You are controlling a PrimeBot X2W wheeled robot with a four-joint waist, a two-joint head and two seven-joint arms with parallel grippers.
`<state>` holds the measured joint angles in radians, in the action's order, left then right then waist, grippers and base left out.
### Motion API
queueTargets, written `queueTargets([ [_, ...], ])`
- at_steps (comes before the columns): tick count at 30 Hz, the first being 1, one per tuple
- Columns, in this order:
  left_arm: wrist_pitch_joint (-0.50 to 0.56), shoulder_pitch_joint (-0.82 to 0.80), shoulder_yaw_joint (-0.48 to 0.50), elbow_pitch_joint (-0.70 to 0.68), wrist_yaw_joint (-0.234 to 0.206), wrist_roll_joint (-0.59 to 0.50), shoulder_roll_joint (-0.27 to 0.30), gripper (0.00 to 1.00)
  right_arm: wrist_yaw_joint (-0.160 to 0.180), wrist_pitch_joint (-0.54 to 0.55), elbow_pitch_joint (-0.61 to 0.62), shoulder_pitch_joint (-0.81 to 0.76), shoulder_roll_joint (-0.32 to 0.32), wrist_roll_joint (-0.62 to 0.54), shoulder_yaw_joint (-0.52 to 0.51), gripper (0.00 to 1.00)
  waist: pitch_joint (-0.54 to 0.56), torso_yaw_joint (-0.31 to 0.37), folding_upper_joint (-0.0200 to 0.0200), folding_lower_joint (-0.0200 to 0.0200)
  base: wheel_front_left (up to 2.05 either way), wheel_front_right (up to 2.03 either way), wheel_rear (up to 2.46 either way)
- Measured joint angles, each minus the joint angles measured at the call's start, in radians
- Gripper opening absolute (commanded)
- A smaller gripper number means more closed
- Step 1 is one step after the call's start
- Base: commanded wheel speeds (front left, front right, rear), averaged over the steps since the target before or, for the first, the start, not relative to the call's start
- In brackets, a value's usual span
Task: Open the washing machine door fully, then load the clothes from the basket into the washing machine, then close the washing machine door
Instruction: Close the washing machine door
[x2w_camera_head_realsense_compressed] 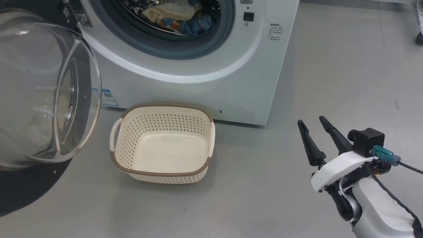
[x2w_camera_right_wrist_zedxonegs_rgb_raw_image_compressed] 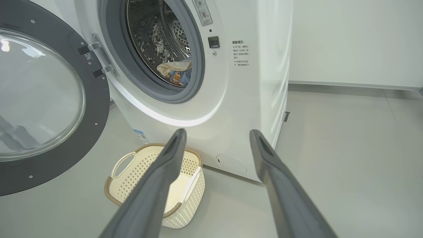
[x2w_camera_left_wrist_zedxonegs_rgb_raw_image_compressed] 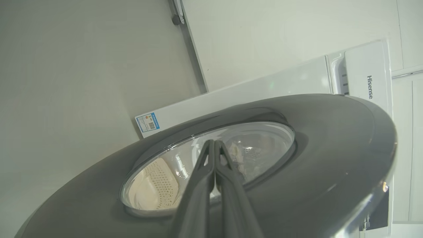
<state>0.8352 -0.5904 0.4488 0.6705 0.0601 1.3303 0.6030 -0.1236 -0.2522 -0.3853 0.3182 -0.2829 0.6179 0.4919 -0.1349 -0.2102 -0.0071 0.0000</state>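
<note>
The left gripper, fingers pressed together and holding nothing, points at the door's glass centre. The right gripper hovers splayed at lower right. The door stands open at left; clothes lie in the washer drum, upper centre.

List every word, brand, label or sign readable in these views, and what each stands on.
"Hisense": on the white drawer front of the big white front-loading washing machine, left wrist view.
Too small to read: the small blue label at its lower corner.
Too small to read: the block of printed lines right of the drum opening.
Blurred, unreadable: the grey sticker above the latch.
</note>
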Motion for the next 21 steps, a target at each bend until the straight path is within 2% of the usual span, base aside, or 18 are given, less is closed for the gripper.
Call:
queueTargets([
  [9, 0.209, 0.003, -0.029, -0.081, 0.000, 0.090, -0.015, 0.00, 0.000, 0.000, -0.007, -0.012, 0.031, 0.009, 0.017, 1.00, 0.036, -0.013, 0.0000, 0.0000, 0.00, 0.00, 0.00],
  [21, 0.363, 0.043, -0.074, -0.201, -0.030, 0.136, -0.036, 0.00, 0.000, 0.000, -0.015, -0.012, 0.056, 0.017, 0.022, 1.00, 0.065, 0.036, 0.0000, 0.0000, 0.00, 0.00, 0.00],
])
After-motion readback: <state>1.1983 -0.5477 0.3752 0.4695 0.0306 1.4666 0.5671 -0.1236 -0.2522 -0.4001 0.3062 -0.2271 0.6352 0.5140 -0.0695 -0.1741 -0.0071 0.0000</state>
